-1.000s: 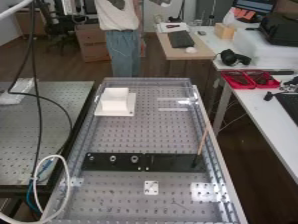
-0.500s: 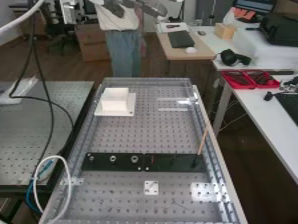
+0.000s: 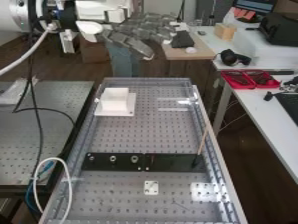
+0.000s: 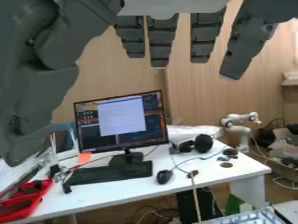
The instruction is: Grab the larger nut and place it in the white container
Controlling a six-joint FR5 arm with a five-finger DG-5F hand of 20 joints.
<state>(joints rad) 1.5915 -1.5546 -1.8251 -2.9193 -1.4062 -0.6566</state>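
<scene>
At the top of the high view the hand (image 3: pixel 136 36) is above and beyond the bench's far end, its fingers straight and nothing held. In the wrist view the hand's fingers (image 4: pixel 161 40) hang straight, with the thumb at one side. On the black bar (image 3: pixel 174 162) stand the smaller nut (image 3: pixel 91 158), the larger nut (image 3: pixel 113 159) and the bearing (image 3: pixel 134 159), in a row. The white container (image 3: pixel 115 100) sits on a white base near the bench's far left corner, well below the hand.
A thin wooden stick (image 3: pixel 202 141) rises from the bar's right part. A white plate (image 3: pixel 151 188) lies on the bench in front of the bar. White and black cables (image 3: pixel 65 182) hang along the left edge. Red trays (image 3: pixel 249 79) stand on the right-hand table.
The arm and hand have come in from the upper left and now reach lower and farther right across the top of the high view. The parts on the bar and the container have stayed put.
</scene>
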